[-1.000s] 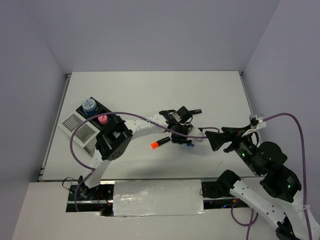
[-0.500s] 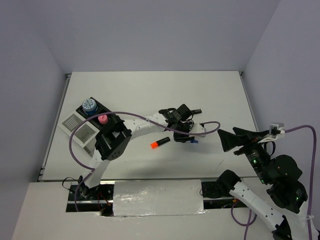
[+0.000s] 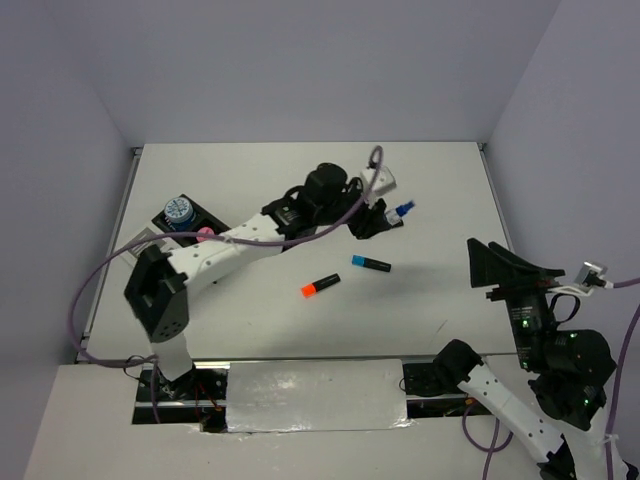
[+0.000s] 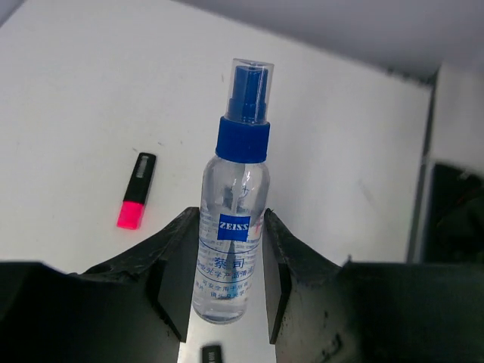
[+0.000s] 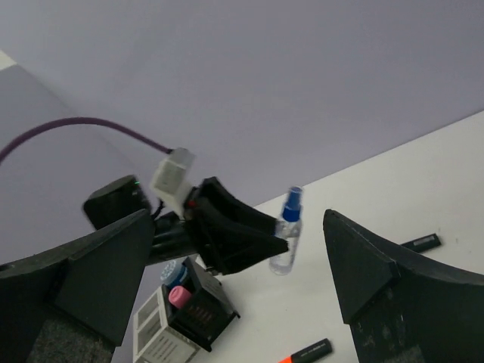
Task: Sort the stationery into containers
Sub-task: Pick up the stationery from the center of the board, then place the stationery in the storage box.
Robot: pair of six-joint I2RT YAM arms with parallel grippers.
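Observation:
My left gripper (image 3: 385,215) is shut on a clear spray bottle (image 3: 401,210) with a blue cap and holds it above the table's middle right. In the left wrist view the bottle (image 4: 233,234) sits between both fingers (image 4: 172,265). It also shows in the right wrist view (image 5: 287,236). An orange-capped marker (image 3: 320,285) and a blue-capped marker (image 3: 371,263) lie on the table. The black organizer box (image 3: 212,217) holds a blue-white roll (image 3: 179,211) and a pink cylinder (image 3: 205,235). My right gripper (image 3: 482,268) is open and empty at the right.
The white-grey slotted box (image 3: 138,243) joins the black box at the far left, partly under my left arm. A dark marker (image 5: 420,243) lies beyond the bottle in the right wrist view. Walls close the table on three sides.
My left gripper rose from the table's middle with the spray bottle and swung toward the back right. The blue-capped marker now lies uncovered. My right gripper drew back to the right.

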